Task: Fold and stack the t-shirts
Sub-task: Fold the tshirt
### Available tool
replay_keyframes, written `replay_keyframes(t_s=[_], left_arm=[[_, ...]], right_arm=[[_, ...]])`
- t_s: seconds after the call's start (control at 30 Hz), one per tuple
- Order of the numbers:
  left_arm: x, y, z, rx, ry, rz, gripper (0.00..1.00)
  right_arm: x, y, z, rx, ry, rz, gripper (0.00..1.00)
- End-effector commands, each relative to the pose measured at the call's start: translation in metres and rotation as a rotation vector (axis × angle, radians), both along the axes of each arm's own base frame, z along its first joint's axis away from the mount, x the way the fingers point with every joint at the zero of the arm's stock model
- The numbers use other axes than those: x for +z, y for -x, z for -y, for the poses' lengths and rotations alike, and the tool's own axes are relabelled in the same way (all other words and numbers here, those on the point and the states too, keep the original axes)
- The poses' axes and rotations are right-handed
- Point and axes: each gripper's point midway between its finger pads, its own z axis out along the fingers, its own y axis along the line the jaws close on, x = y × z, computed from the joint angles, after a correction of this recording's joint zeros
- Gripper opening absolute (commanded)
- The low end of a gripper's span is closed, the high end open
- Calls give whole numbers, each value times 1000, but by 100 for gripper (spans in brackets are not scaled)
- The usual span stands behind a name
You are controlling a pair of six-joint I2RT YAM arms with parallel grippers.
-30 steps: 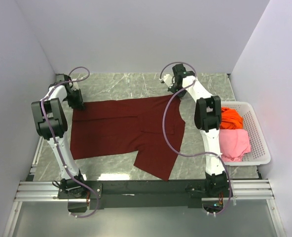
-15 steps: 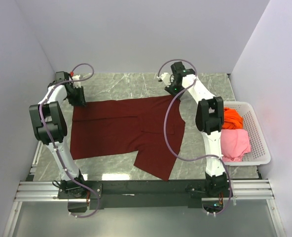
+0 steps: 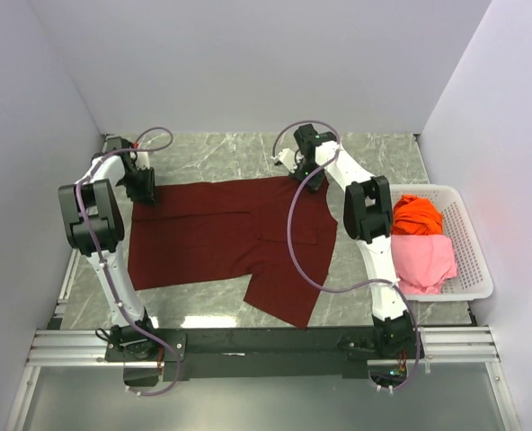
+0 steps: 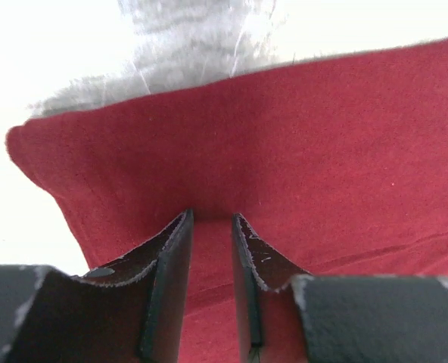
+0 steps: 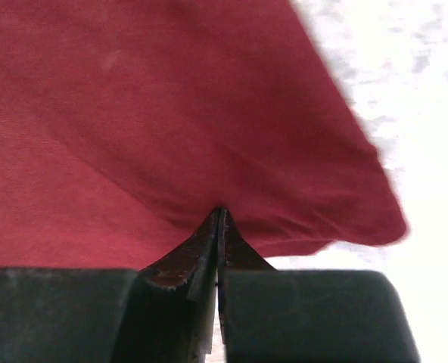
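Observation:
The dark maroon t-shirt [image 3: 221,233] lies spread flat on the marble table, one part hanging toward the near edge. My left gripper [image 3: 146,189] is at its far left corner; in the left wrist view the gripper [image 4: 210,215] has its jaws a narrow gap apart, tips down on the maroon cloth [image 4: 322,136]. My right gripper [image 3: 304,175] is at the far right corner; in the right wrist view the gripper [image 5: 220,210] is shut on the shirt's edge [image 5: 133,113]. The orange shirt [image 3: 419,215] and the pink shirt [image 3: 425,260] lie in the basket.
A white perforated basket [image 3: 477,260] stands at the right edge of the table. White walls close in the left, back and right sides. The metal rail with both arm bases [image 3: 248,346] runs along the near edge.
My right gripper has moved left and nearer, onto the shirt's far right corner. My left gripper has shifted slightly at the far left corner. The shirt has barely moved.

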Motion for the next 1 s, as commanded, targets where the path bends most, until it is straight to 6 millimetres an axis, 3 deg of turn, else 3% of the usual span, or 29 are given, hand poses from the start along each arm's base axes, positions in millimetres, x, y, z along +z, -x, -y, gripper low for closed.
replay_keyframes(t_s=[0.0,0.13,0.3,0.43,0.5,0.53,0.57,0.6,0.63,0.67,0.7,0.73,0.77,0.8,0.83,0.87,0.9,0.93,0.97], left_arm=[[1,-4,2,-11,-6,-14,33],[-7,-7,6,-13,-10,-35,33],[-15,-17,13,-4,2,-40,33],[-3,-33,15,-11,22,14,34],[20,-41,19,-43,38,80,36],[34,-48,20,-69,34,127,39],[61,-52,24,-100,47,192,40],[77,-53,25,-121,49,234,50],[88,-51,27,-146,50,265,53],[103,-52,27,-183,37,323,64],[139,-47,33,-218,45,413,71],[141,-37,33,-233,51,426,90],[154,-34,33,-261,36,475,99],[182,-25,35,-278,19,541,99],[185,-15,37,-299,21,553,99],[207,-5,40,-318,11,604,99],[216,5,44,-341,31,621,99],[222,13,48,-362,35,636,99],[244,26,51,-382,28,689,99]], right_arm=[[-1,-5,24,-17,91,2,4],[4,-20,43,-57,124,46,2],[9,-44,49,-81,140,117,3],[17,-62,51,-83,155,208,6],[39,-64,45,-78,112,240,12],[48,-63,42,-82,97,253,22],[70,-61,36,-74,54,277,27],[80,-57,32,-68,30,276,37],[91,-52,31,-76,6,280,43],[120,-45,29,-73,-25,317,50],[130,-37,21,-53,-64,313,59],[132,-26,20,-49,-79,293,64],[159,-15,19,-43,-112,319,70],[169,-6,15,-34,-141,321,75],[171,5,9,-30,-175,300,75],[199,16,8,-24,-217,343,76],[203,28,1,-11,-266,327,76],[235,37,-3,-19,-331,393,77],[247,44,-6,-17,-366,420,78]])
